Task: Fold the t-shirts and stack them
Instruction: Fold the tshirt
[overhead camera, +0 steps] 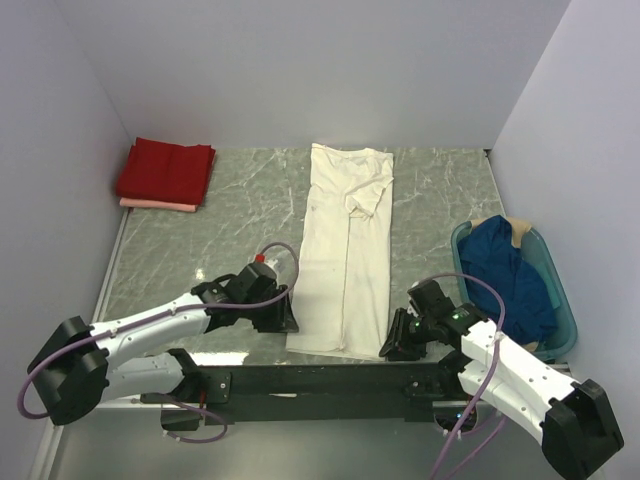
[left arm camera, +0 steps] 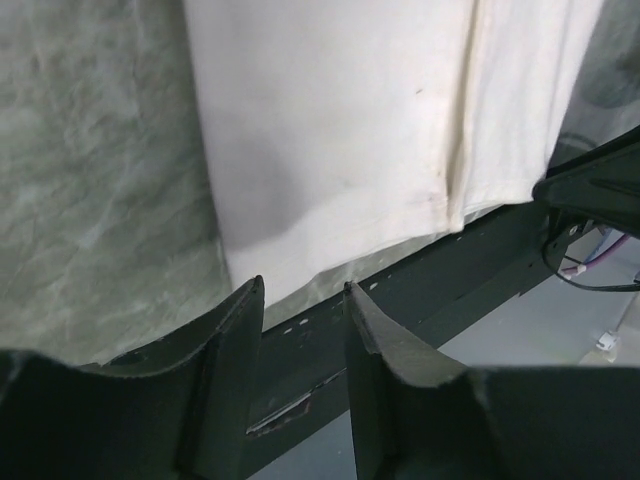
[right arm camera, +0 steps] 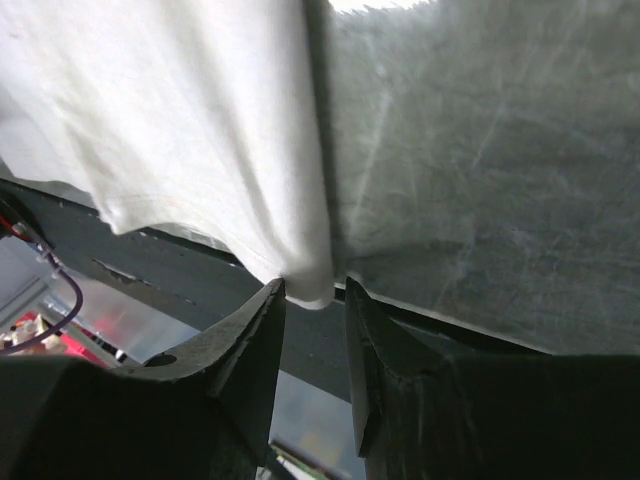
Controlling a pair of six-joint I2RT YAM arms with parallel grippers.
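Cream-white t-shirt (overhead camera: pixel 345 260) lies lengthwise on the marble table (overhead camera: pixel 220 230), folded narrow, hem at the near edge. Left gripper (left arm camera: pixel 300 290) sits at the hem's left corner, jaws apart with nothing between them. Right gripper (right arm camera: pixel 315 290) is at the right corner, jaws parted with the hem corner between the tips. Red t-shirt (overhead camera: pixel 165 168) is folded on the pale pink t-shirt (overhead camera: pixel 158 205), far left. Dark blue t-shirt (overhead camera: pixel 510 280) lies in the teal basket (overhead camera: pixel 565 320).

The left arm (overhead camera: pixel 150 325) and right arm (overhead camera: pixel 510 365) stretch low and forward, jaws of each narrowly parted.
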